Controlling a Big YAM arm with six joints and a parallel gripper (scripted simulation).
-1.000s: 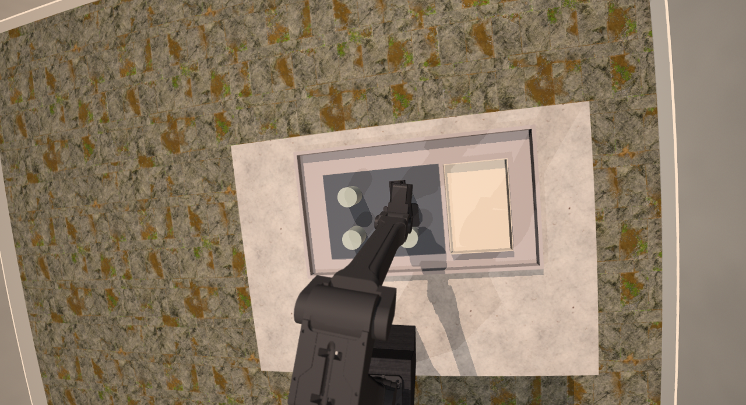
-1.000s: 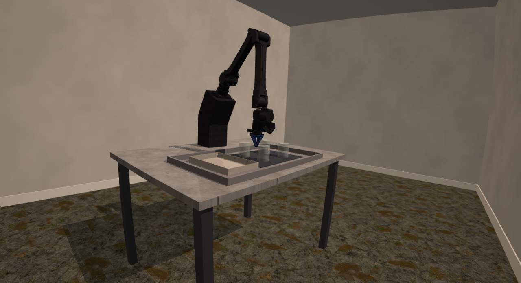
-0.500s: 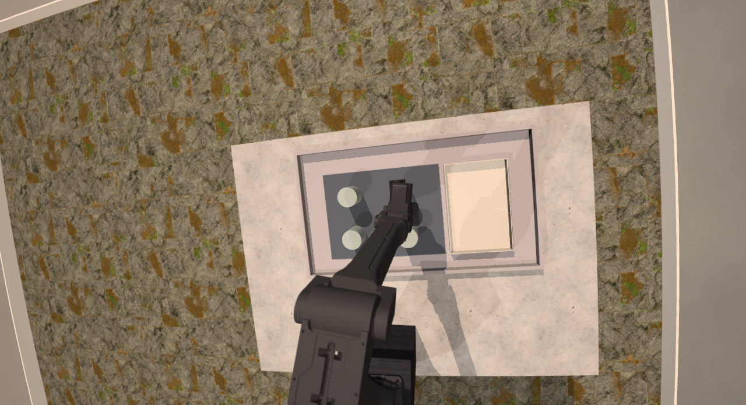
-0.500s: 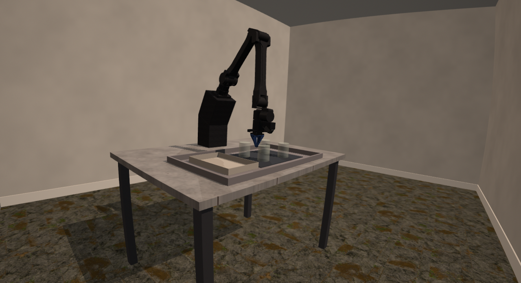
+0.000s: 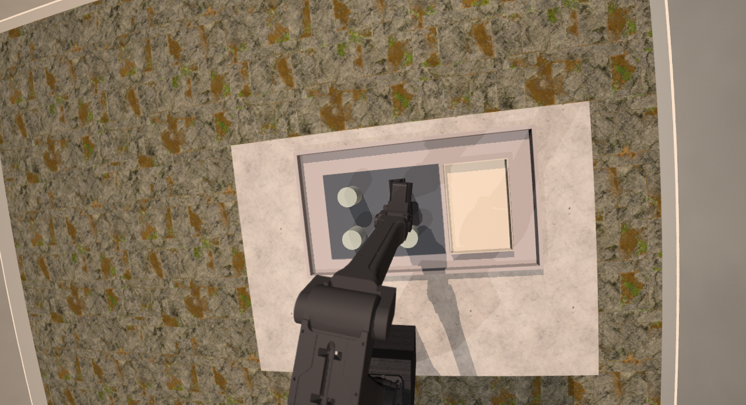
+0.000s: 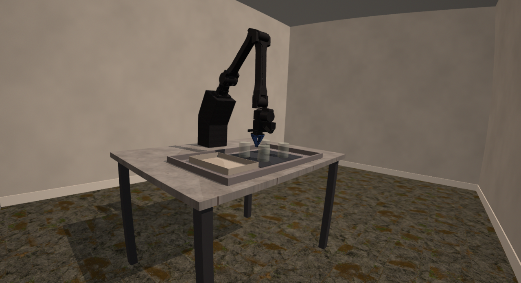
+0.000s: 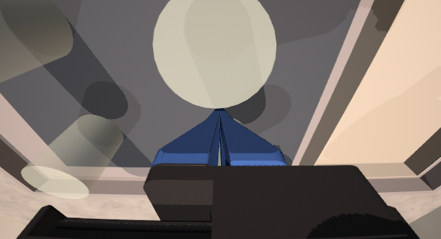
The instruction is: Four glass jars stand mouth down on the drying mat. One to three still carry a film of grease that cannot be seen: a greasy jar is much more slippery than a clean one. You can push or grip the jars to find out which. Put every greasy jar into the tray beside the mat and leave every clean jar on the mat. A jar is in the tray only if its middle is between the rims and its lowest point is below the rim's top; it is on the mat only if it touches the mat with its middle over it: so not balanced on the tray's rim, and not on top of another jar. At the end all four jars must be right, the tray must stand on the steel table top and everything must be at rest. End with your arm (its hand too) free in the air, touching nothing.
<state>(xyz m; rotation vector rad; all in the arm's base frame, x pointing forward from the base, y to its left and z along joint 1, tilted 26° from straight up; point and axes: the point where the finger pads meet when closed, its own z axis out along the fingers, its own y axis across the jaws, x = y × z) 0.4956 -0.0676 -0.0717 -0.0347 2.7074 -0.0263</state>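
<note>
Jaws: jaws pressed together to a point, blue fingers meeting, nothing between them; they hang tip-down over the mat, tips just below the jars' tops in the exterior view.
Nearest jars: two jars by the mat's edge toward the arm's base; one (image 5: 354,238) stands free on the left, the other (image 5: 411,239) is half hidden under the arm's forearm in the top view.
Mat: dark grey mat (image 5: 333,215) on the left part of the shallow framed surround (image 5: 308,215), which lies toward the table's far edge.
Jar at the tips: a jar (image 7: 214,47) seen from above in the wrist view, its round upturned base just beyond the closed tips; whether they touch it cannot be told. In the top view the wrist hides it.
Far-left jar: fourth jar (image 5: 349,196) near the mat's far left corner, well apart from the jaws.
Tray: cream tray (image 5: 508,204) just beside the mat toward the table's right edge, inside the same surround, no jar in it.
Table: pale stone-look table (image 5: 521,324) on dark legs.
</note>
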